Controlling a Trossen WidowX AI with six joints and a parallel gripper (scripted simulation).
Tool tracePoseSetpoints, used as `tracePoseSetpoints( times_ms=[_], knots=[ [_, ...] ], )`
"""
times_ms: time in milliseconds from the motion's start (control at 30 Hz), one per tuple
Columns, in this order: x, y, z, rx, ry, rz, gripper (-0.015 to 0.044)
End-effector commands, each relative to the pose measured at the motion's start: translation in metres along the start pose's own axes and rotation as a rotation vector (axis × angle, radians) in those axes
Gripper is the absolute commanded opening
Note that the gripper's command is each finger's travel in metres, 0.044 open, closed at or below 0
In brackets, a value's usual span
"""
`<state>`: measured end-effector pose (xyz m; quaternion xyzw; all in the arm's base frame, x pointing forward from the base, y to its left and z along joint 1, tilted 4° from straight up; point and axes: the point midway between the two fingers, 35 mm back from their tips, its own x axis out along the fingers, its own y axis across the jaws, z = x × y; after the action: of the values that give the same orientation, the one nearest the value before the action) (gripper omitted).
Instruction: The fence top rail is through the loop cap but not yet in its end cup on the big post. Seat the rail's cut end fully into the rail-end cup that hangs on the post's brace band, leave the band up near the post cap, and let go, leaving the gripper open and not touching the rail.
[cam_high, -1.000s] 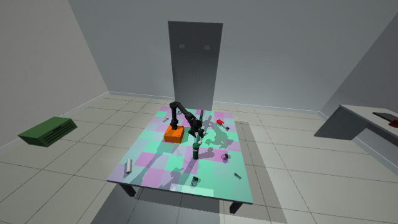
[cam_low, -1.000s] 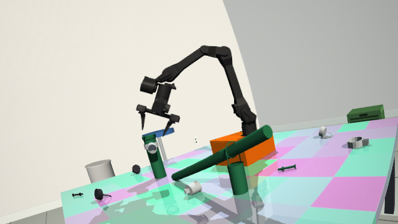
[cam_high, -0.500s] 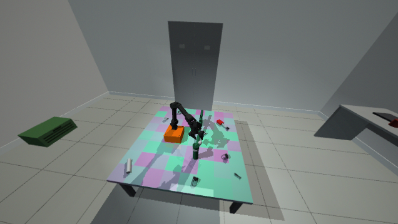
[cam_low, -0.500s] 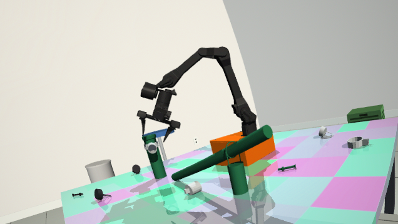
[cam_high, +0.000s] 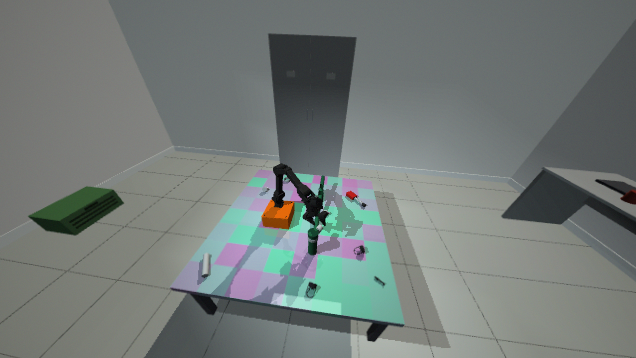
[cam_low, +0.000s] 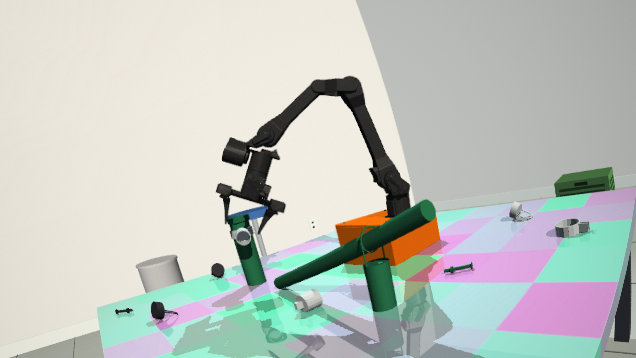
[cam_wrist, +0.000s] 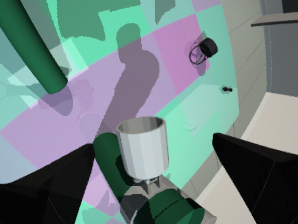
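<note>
The green rail (cam_high: 321, 187) (cam_low: 345, 254) (cam_wrist: 32, 47) slopes through the wire loop above the short green post (cam_low: 381, 287). Its lower end is near the table, apart from the rail-end cup. The big green post (cam_high: 312, 247) (cam_low: 254, 272) stands upright. The pale rail-end cup (cam_low: 243, 236) (cam_wrist: 144, 155) hangs high on it, near the green post cap (cam_wrist: 172, 209), with its mouth open and empty. The gripper (cam_low: 243, 227) (cam_wrist: 154, 140) is open and empty at the post top. Its fingers are on either side of the cup; whether they touch anything is unclear.
The orange base (cam_high: 278, 215) (cam_low: 367, 237) carries the arm. A pale fitting (cam_low: 310, 300) lies under the rail. A black looped cap (cam_low: 157, 310) (cam_wrist: 207, 47), a green bolt (cam_low: 458, 268), a grey clamp (cam_low: 567, 228) and a white tube (cam_high: 206, 265) lie around.
</note>
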<state>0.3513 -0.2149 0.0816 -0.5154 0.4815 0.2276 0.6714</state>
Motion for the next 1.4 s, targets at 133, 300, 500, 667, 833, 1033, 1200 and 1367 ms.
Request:
tracePoseSetpoints(
  times_ms=[133, 300, 500, 667, 833, 1033, 1200, 1367],
  knots=[
    [0.015, 0.003, 0.001, -0.001, -0.004, 0.01, 0.044],
    [0.023, 0.003, 0.001, -0.001, -0.004, 0.01, 0.044],
    [0.033, 0.004, 0.001, -0.001, -0.004, 0.009, 0.044],
    [0.041, 0.004, 0.001, -0.001, -0.004, 0.009, 0.044],
    [0.049, 0.005, 0.001, -0.001, -0.004, 0.009, 0.044],
    [0.051, 0.005, 0.001, -0.001, -0.004, 0.009, 0.0414],
    [0.051, 0.005, 0.001, -0.001, -0.004, 0.009, 0.0282],
    [0.051, 0.005, 0.001, -0.001, -0.004, 0.009, 0.0171]
  ],
)
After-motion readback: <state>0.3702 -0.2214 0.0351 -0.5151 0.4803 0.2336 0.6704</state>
